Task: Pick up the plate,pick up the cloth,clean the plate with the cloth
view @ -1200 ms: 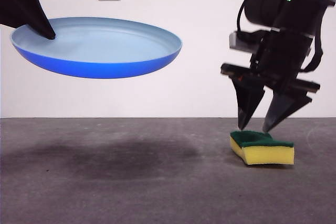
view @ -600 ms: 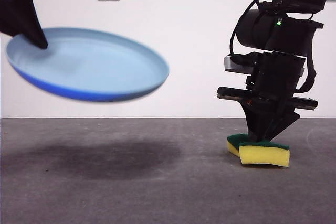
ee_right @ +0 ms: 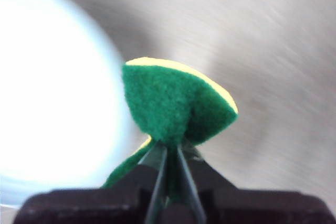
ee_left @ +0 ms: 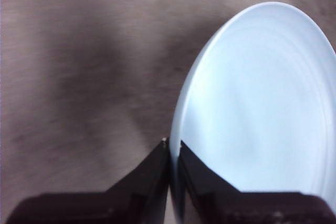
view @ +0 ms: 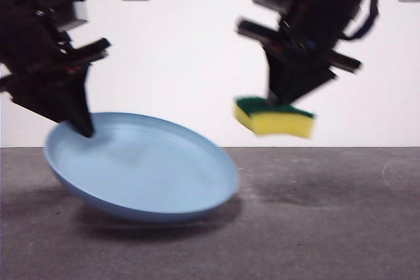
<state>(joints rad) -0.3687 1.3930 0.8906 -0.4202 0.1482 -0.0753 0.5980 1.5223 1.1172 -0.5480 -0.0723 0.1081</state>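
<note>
The plate (view: pixel 141 168) hung tilted low over the counter (view: pixel 315 227), its rim pinched by the left gripper (view: pixel 82 126). The sponge (view: pixel 274 116) rode high, clamped in the right gripper (view: pixel 289 100). Best, I judged, to bring the sponge flat onto the dish with light pressure. The right wrist view showed the sponge (ee_right: pixel 176 106) folded by the squeeze; the front view hid that.
</note>
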